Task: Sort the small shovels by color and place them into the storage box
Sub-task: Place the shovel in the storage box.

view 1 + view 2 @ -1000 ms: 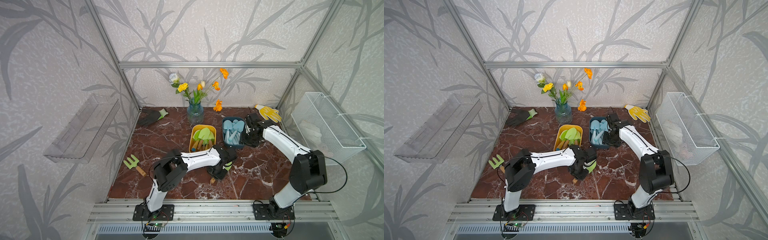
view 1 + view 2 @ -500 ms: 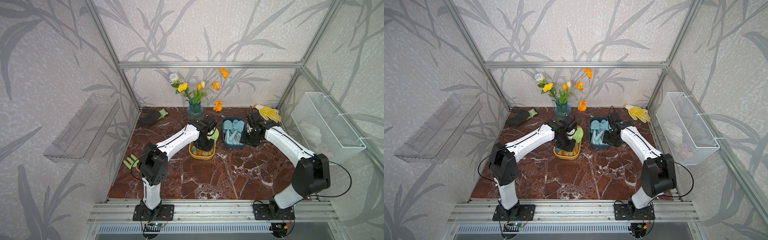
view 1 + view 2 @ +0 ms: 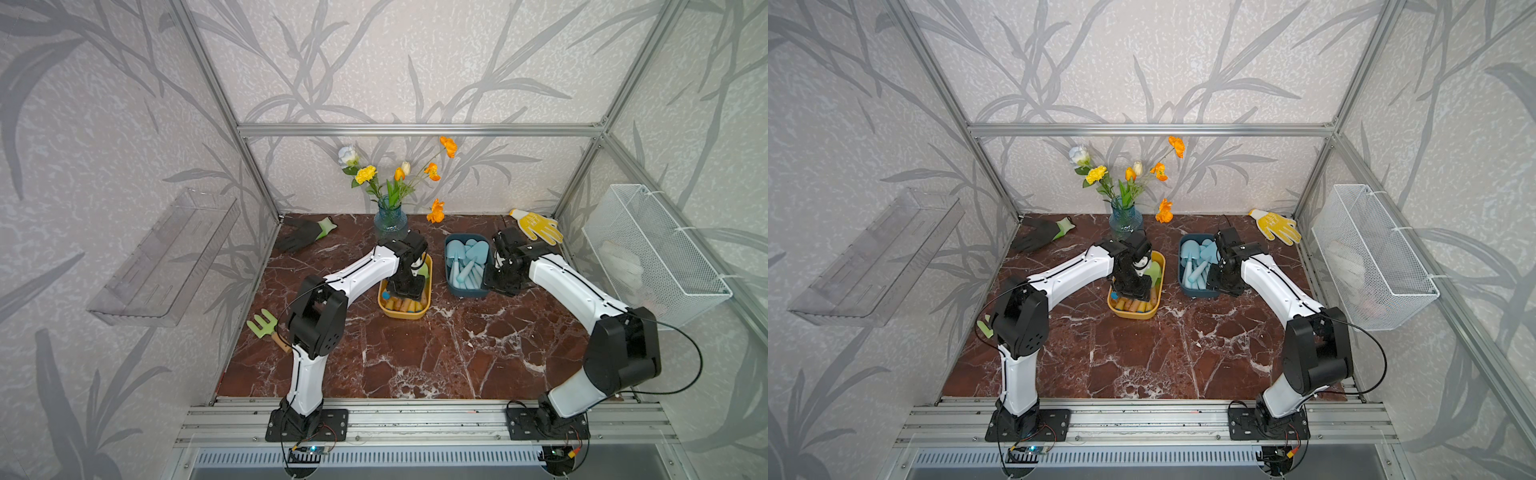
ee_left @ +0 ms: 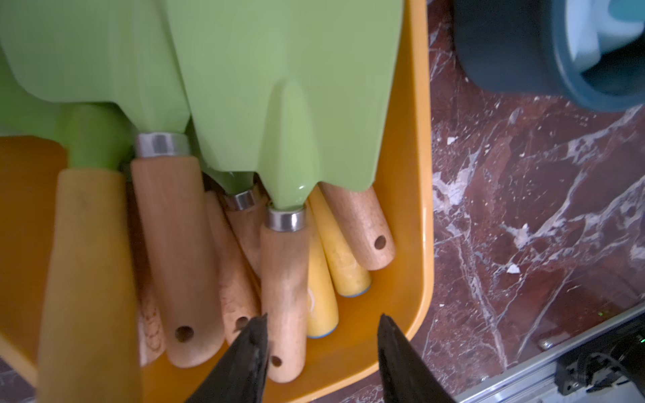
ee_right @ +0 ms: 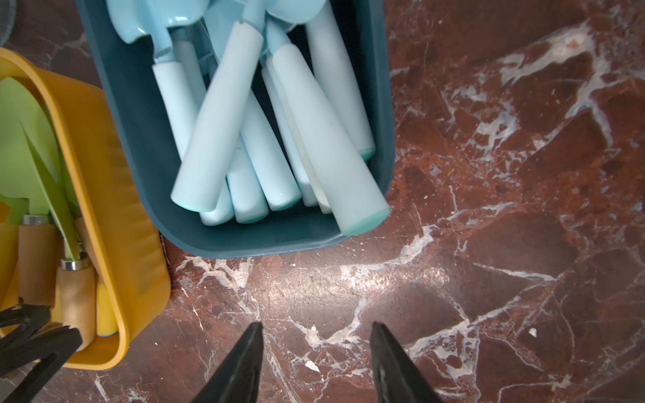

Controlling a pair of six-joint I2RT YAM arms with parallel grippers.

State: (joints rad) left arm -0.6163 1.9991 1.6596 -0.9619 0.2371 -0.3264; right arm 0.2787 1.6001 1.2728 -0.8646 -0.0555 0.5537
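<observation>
Several green-bladed small shovels (image 4: 279, 87) with wooden or yellow handles lie in the yellow storage box (image 4: 415, 209). My left gripper (image 4: 323, 317) hangs open just over the handle end of that box (image 3: 405, 313). One wooden handle (image 4: 284, 279) lies loose beside one finger, not pinched. Several pale blue shovels (image 5: 223, 122) fill the dark blue storage box (image 5: 244, 244). Beside that box's near end (image 3: 467, 291), my right gripper (image 5: 316, 326) stands open over bare marble with nothing between its fingers.
A green rake (image 3: 264, 326) lies at the left table edge. A flower vase (image 3: 390, 220) stands behind the boxes. A black glove (image 3: 305, 235) and a yellow glove (image 3: 538, 226) lie at the back. A wire basket (image 3: 648, 249) hangs on the right wall.
My left arm swung from the front middle of the table to the yellow box with a green shovel, then its jaws opened and the shovel lies in the box. The right arm barely moved.
</observation>
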